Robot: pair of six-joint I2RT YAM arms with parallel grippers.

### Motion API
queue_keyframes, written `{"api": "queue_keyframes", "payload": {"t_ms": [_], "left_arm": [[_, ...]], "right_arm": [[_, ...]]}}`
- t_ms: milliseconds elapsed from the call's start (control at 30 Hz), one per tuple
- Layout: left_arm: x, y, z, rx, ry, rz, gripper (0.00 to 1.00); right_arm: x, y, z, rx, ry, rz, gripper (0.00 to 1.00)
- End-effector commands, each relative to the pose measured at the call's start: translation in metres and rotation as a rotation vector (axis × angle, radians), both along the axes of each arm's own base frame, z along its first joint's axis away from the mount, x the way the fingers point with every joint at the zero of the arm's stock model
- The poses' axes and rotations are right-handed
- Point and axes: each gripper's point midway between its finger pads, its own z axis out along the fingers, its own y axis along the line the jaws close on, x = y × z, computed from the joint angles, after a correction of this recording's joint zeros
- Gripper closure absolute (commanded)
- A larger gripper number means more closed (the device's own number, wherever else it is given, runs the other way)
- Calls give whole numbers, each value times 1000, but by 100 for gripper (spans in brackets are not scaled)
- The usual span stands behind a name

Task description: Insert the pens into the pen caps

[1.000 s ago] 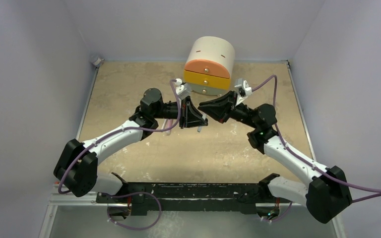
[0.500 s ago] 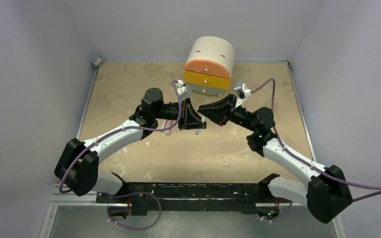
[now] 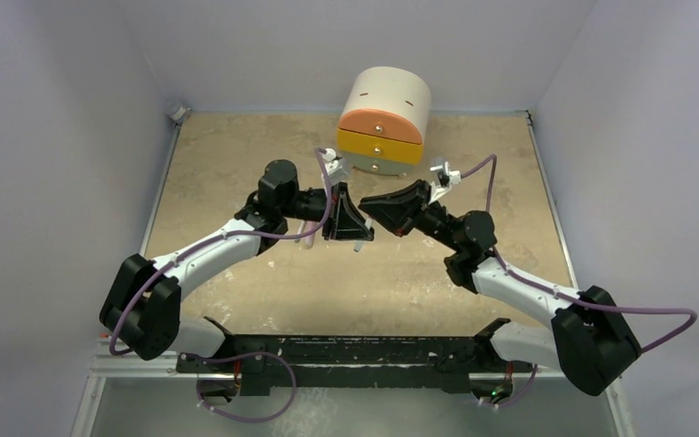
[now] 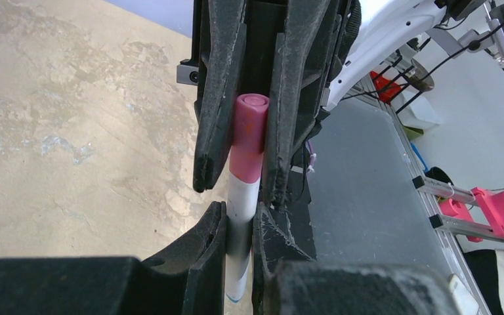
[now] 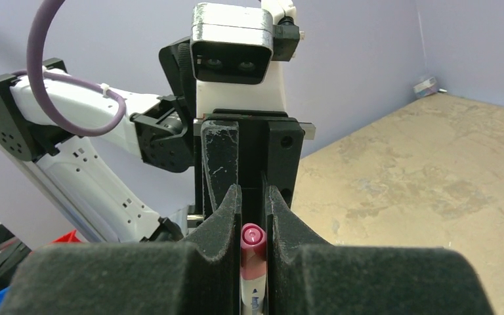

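- Top view: both arms reach in over the sandy table [image 3: 237,164] and meet nose to nose just in front of the drawer box [image 3: 384,118]. The left gripper [image 3: 357,221] and right gripper [image 3: 370,206] are almost touching. A pale pen tip pokes out below the left one; from up here I can't tell how either pair of jaws stands.
- Left wrist view: the left gripper [image 4: 238,230] is clenched on the white barrel of the pen [image 4: 241,226], which stands straight up between its fingers. Facing it, the right gripper [image 4: 239,141] clamps the pink cap [image 4: 249,121], and that cap sits over the pen's pink upper end. Pen and cap are in line, held above the table, in the air.
- Right wrist view: the right gripper [image 5: 252,213] is closed on the cap [image 5: 252,246], round end towards the camera, white barrel showing just below it. Behind it are the left gripper's black fingers [image 5: 220,161] and its wrist camera [image 5: 231,44].
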Motion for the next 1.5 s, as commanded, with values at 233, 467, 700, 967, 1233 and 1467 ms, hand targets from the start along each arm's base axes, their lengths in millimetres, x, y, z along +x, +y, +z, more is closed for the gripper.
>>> {"api": "queue_keyframes", "payload": {"t_ms": [233, 467, 700, 967, 1233, 1467], "left_arm": [[60, 26, 164, -372, -503, 341, 100], [59, 28, 88, -242, -354, 357, 100], [64, 29, 23, -179, -186, 429, 100], [129, 68, -98, 213, 91, 879, 100], [154, 99, -180, 575, 232, 1254, 100], [154, 120, -217, 745, 232, 1376, 100]], "right_arm": [[-94, 15, -93, -359, 354, 391, 100], [-10, -24, -12, -141, 230, 35, 100], [24, -37, 54, -46, 83, -63, 56], [68, -85, 45, -99, 116, -409, 46], [69, -95, -10, -238, 205, -463, 47], [64, -100, -34, -320, 234, -469, 47]]}}
